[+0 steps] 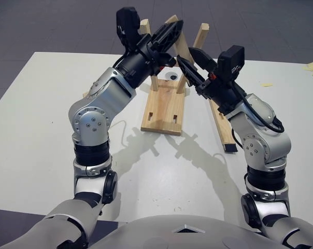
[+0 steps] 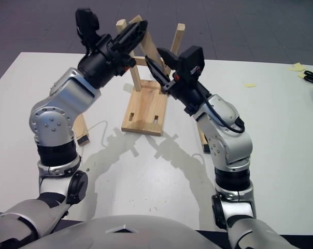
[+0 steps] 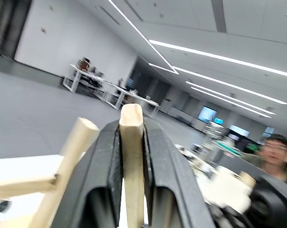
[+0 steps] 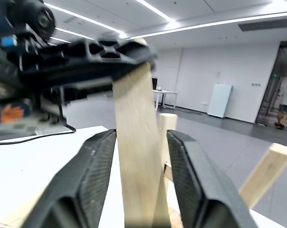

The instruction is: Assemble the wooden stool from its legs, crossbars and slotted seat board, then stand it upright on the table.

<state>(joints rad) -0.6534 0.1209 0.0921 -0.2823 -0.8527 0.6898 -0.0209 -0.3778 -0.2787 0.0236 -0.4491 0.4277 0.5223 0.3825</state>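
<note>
The seat board [image 1: 164,111] lies flat on the table [image 1: 42,129], its far end near the table's far edge, with the legs standing up out of it. Your left gripper [image 1: 172,28] is pinched tight on the top end of the middle leg [image 4: 134,142]. Lower on that same leg, your right gripper [image 1: 187,55] straddles it with its fingers spread, and you can see a gap on at least one side. Two more legs [image 1: 144,27] [image 1: 202,32] rise just beside both grippers, so you are working in a tight space. A loose bar [image 1: 222,129] lies just right of the board, under your right forearm. Another loose piece [image 2: 82,129] lies under your left arm. White tabletop stretches from the board's near edge toward you. Yellow notes [image 1: 267,84] sit well off to the right.
</note>
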